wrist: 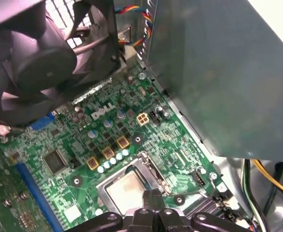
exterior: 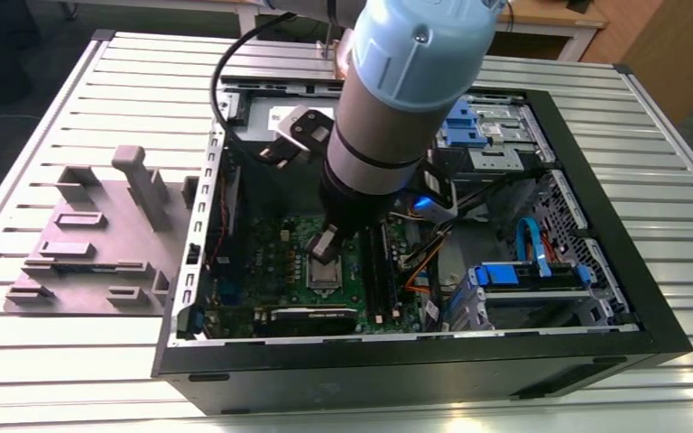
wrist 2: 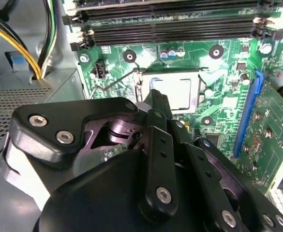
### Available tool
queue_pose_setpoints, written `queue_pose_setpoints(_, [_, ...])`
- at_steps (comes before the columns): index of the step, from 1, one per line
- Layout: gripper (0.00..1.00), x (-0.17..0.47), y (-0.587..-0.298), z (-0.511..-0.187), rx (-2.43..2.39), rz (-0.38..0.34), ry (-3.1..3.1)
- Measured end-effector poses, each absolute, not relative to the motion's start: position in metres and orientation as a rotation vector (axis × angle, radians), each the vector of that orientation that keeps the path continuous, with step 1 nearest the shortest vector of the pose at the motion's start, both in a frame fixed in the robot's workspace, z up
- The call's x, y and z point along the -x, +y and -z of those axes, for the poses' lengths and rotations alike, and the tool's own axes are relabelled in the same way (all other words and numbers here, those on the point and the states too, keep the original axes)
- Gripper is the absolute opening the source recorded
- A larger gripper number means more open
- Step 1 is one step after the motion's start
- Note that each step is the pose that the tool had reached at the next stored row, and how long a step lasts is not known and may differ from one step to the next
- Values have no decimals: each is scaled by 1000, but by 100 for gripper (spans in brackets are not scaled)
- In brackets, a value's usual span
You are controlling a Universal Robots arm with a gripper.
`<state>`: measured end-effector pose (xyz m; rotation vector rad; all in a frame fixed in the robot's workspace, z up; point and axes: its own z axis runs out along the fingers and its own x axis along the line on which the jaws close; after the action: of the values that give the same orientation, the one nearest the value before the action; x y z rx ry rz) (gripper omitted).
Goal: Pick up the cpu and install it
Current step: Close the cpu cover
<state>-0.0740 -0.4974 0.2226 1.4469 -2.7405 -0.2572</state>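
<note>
The cpu (wrist: 124, 187) is a flat silvery square lying inside the metal-framed socket (wrist: 146, 162) on the green motherboard (wrist: 83, 145). It shows in both wrist views, cpu (wrist 2: 180, 92) in socket (wrist 2: 199, 77). In the exterior view my gripper (exterior: 322, 245) reaches down into the open computer case, just above the socket (exterior: 328, 271). My gripper (wrist: 153, 199) has its two dark fingers pressed together with nothing between them, tips at the cpu's edge. In the second wrist view my gripper (wrist 2: 158, 99) covers part of the cpu.
Memory slots (wrist 2: 170, 26) run beside the socket. A black fan (wrist: 39, 63) and a grey metal box (wrist: 218, 72) stand over the board. Yellow and black cables (wrist 2: 25, 48) hang near the box. A grey fixture block (exterior: 94, 234) sits outside the case, on the exterior view's left.
</note>
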Motion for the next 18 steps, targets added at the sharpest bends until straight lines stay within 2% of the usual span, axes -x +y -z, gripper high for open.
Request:
queue_pose_setpoints(10, [10,75,-498,-224,-1421,201,-2738])
queue_pose_setpoints(18, [10,79,-498,-225,-1420,186,-2746])
